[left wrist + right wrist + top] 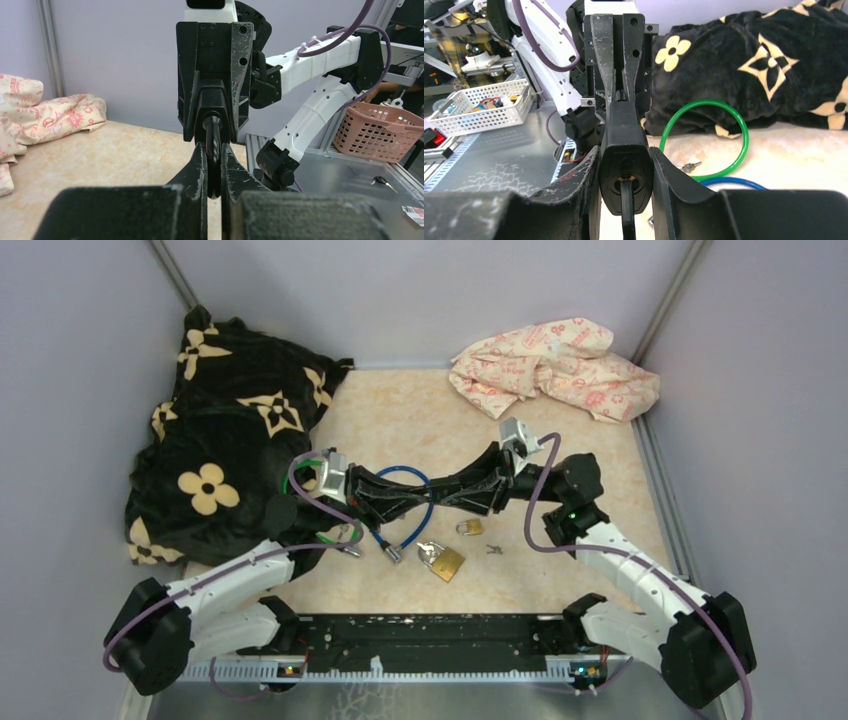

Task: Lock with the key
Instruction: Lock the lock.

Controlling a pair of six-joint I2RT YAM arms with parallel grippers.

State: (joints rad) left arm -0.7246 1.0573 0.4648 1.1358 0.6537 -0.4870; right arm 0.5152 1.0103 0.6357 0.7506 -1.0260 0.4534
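From above, the left gripper (427, 503) and right gripper (451, 499) are meeting tip to tip over the blue looped cable lock (404, 471), so the locking is seemingly under way, not finished. In the left wrist view, narrow fingers (199, 167) are pinching what is probably a thin black key (214, 145). In the right wrist view, fingers (591, 175) are clamping the black plastic lock body (626, 150).

Worn black plastic, brass and plush cloth on a smooth, marble-look tabletop (400, 410).
The left gripper (213, 150) and right gripper (625, 155) have scuffed matt black fingers. The lock head (626, 172) the right one pinches is smooth black plastic, and its cable (405, 480) is glossy blue. The padlock (443, 561) looks like brushed brass, though it is small here. The flowered blanket (230, 450) is plush cloth. The arm shells (235, 575) are glossy white plastic.
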